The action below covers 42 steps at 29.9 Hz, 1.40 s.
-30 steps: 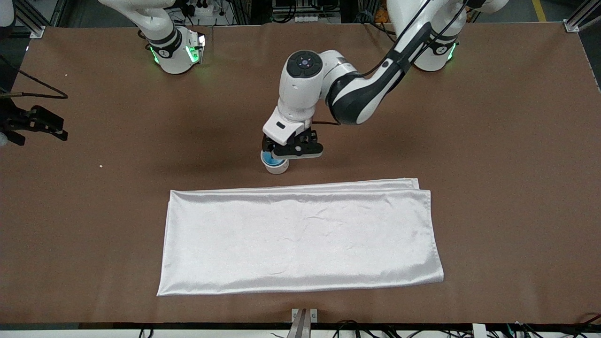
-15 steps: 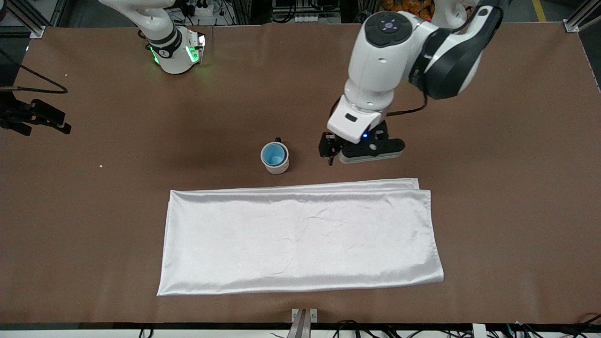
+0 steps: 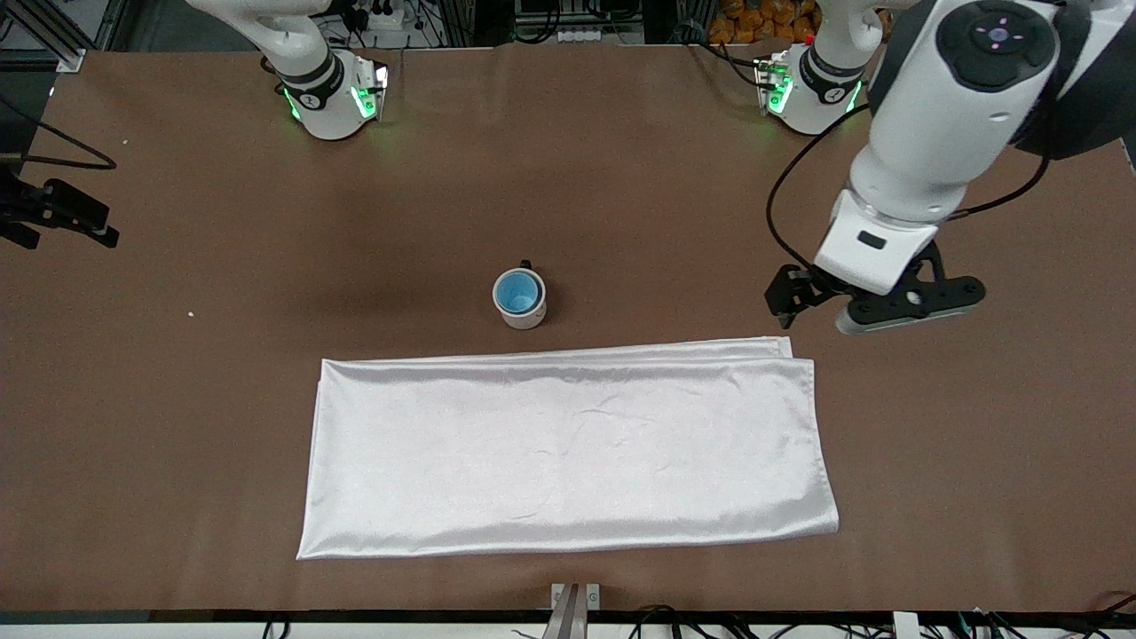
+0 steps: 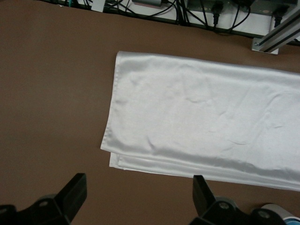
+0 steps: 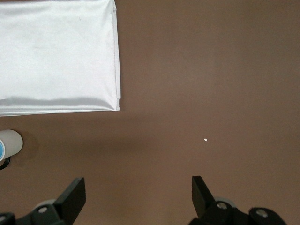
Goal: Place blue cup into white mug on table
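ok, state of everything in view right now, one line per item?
blue cup: upright, nested inside the mug.
white mug: upright on the table, black handle pointing away from the front camera, not held.
white cloth: folded flat, nearer the front camera than the mug.
left gripper: open, empty, in the air over bare table by the cloth's corner.
right gripper: open, empty, over bare table; arm waiting.

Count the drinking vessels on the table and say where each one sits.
2: the white mug stands on the table, just farther from the front camera than the white cloth; the blue cup sits inside it.
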{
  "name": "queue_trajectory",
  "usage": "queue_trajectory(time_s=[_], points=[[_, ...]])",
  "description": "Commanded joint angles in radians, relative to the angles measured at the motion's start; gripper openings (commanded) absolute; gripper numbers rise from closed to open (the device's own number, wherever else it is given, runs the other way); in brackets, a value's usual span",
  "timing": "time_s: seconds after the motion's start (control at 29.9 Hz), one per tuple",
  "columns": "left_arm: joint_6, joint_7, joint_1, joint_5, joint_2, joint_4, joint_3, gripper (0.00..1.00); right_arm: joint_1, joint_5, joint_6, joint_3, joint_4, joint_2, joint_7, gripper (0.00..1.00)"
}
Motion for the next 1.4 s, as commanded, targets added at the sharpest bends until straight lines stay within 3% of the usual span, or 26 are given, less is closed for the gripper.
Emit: queue_trajectory(time_s=[0.0,0.23,0.77,0.97,1.2,1.37], points=[[-0.043,0.071,0.066,-0.024,-0.041,-0.027,-0.010,1.00,-0.010,-0.017,-0.012,0.002,0.003,-0.014,-0.027,1.00],[-0.072,0.086,0.135,-0.075,-0.053,-0.027,-0.010,1.00,-0.005,-0.044,-0.010,0.008,0.003,-0.014,-0.026,1.00],[-0.121,0.335,0.279,-0.129,-0.107,-0.029,-0.008,1.00,-0.008,-0.046,-0.018,0.005,0.003,-0.014,-0.023,1.00],[-0.137,0.349,0.281,-0.129,-0.112,-0.027,-0.001,1.00,-0.008,-0.044,-0.019,0.005,0.003,-0.016,-0.024,1.00],[-0.140,0.390,0.206,-0.133,-0.116,-0.026,0.111,1.00,-0.010,-0.043,-0.018,0.005,0.003,-0.014,-0.026,1.00],[-0.140,0.395,0.197,-0.216,-0.124,-0.027,0.162,1.00,-0.010,-0.040,-0.013,0.005,0.003,-0.014,-0.026,1.00]])
